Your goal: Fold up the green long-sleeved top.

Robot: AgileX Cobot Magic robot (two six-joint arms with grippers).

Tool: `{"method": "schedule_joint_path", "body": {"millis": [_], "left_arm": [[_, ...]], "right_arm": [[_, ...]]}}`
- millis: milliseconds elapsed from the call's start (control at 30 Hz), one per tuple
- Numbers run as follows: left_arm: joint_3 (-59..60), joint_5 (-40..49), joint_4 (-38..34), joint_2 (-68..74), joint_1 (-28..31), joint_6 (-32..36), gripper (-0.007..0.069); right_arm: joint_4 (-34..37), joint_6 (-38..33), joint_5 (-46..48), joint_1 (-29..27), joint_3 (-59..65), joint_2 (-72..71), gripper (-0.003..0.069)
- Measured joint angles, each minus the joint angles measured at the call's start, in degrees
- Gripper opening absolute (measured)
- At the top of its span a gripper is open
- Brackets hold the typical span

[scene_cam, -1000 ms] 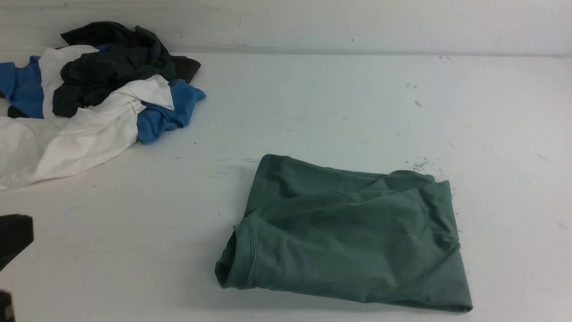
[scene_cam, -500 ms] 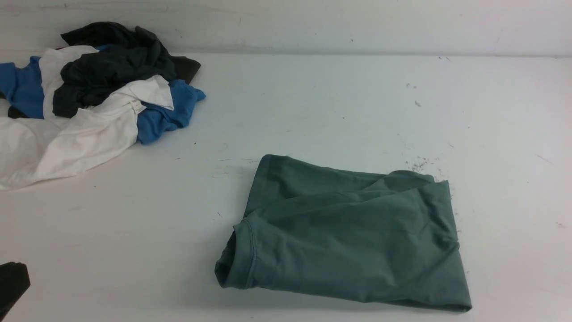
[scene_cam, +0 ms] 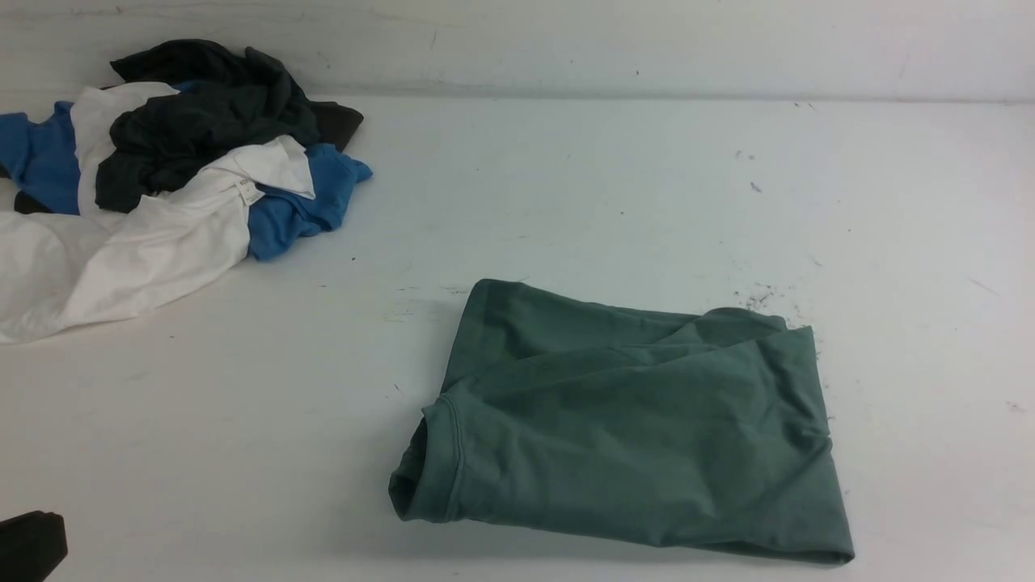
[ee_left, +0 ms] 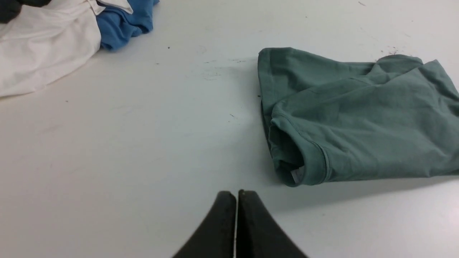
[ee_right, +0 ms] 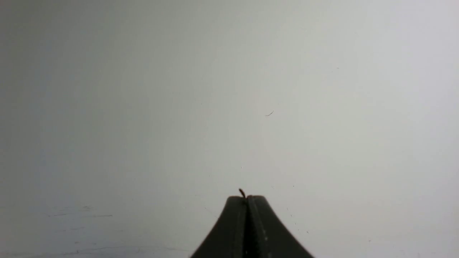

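The left gripper (ee_left: 236,195) has its black tapered jaws pressed together on nothing, above bare table (ee_left: 143,143) well to the left of the green long-sleeved top. The right gripper (ee_right: 246,199) is likewise clenched and empty, a thin fibre at its tip, over plain white surface. The top lies folded into a soft, creased rectangle. Well apart from the top, toward the back wall, sits a crumpled heap of white, blue and dark garments (scene_cam: 162,178).
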Motion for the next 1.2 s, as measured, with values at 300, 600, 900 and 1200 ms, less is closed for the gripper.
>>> {"method": "schedule_joint_path", "body": {"millis": [300,600,900,1200], "left_arm": [[0.0,0.2,0.0,0.0,0.0,0.0,-0.0004],[0.6,-1.2,3.1,0.0,0.0,0.5,-0.0004],[15.8,-20.1,17.4,-8.0,0.0,-6.6,-0.0004],[28.7,-24.2,20.2,-14.8,0.0,-8.5,-0.0004]], "right_arm": [[0.0,0.0,0.0,0.0,0.0,0.0,-0.0013],[0.0,0.0,0.0,0.0,0.0,0.0,-0.0013],[0.0,0.0,0.0,0.0,0.0,0.0,-0.0013],[0.0,0.3,0.3,0.0,0.0,0.0,-0.0013]]}}
